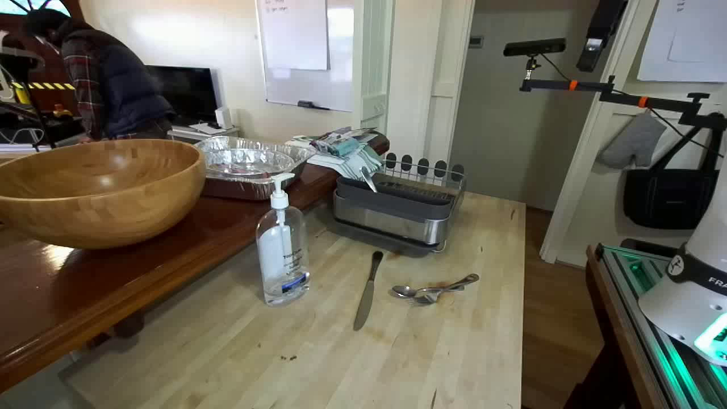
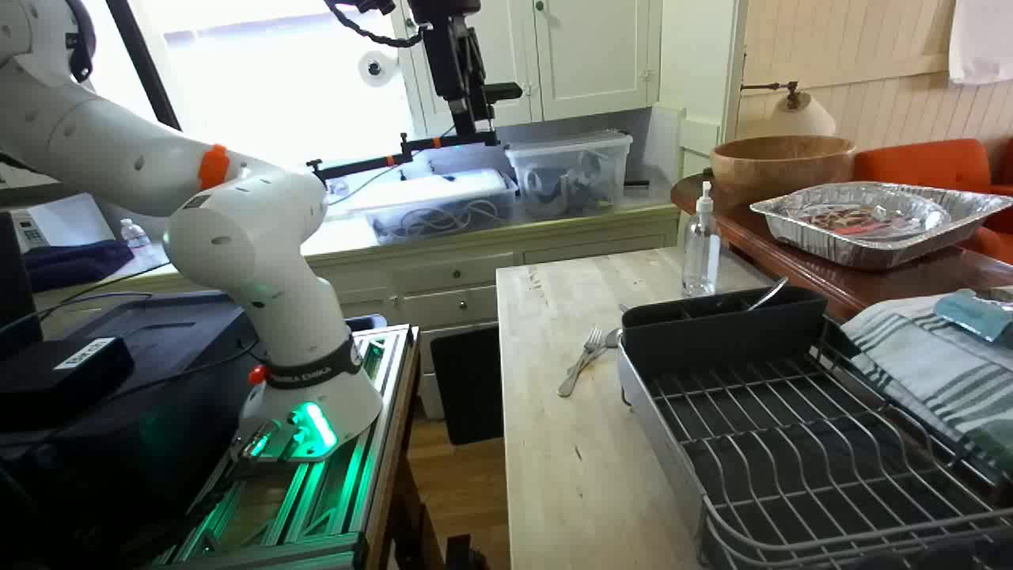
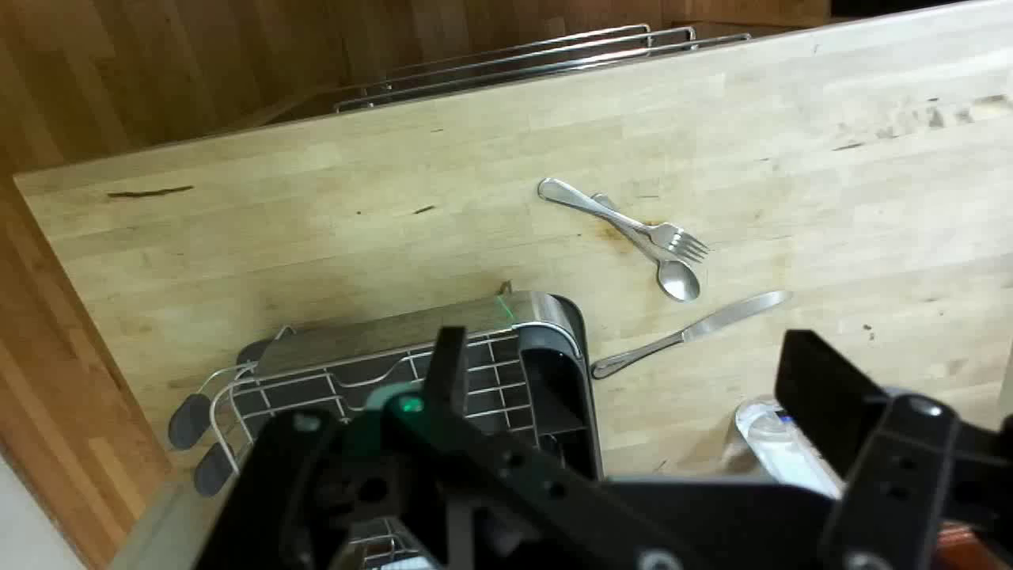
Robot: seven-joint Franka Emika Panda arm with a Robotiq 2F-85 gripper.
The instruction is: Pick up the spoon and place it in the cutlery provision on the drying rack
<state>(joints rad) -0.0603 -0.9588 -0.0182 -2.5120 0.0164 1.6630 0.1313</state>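
Note:
The silver spoon (image 3: 679, 280) lies on the light wooden table, its handle crossed by the fork (image 3: 589, 202). The spoon's bowl also shows in both exterior views (image 1: 404, 291) (image 2: 612, 338). The steel drying rack (image 1: 392, 221) (image 2: 665, 451) stands beside it, also at the lower left of the wrist view (image 3: 380, 336). The dark cutlery provision (image 2: 720, 332) (image 3: 554, 388) forms the rack's end; a silver utensil (image 2: 768, 293) stands tilted in it. My gripper (image 3: 625, 336) is open and empty, above the table; its dark fingers hang high in an exterior view (image 2: 467, 119).
A knife (image 1: 368, 292) lies between the spoon and a clear pump bottle (image 1: 283, 255). A wooden bowl (image 1: 102, 193) and foil trays (image 2: 878, 226) stand on the higher brown table. A striped towel (image 2: 926, 364) lies beside the rack.

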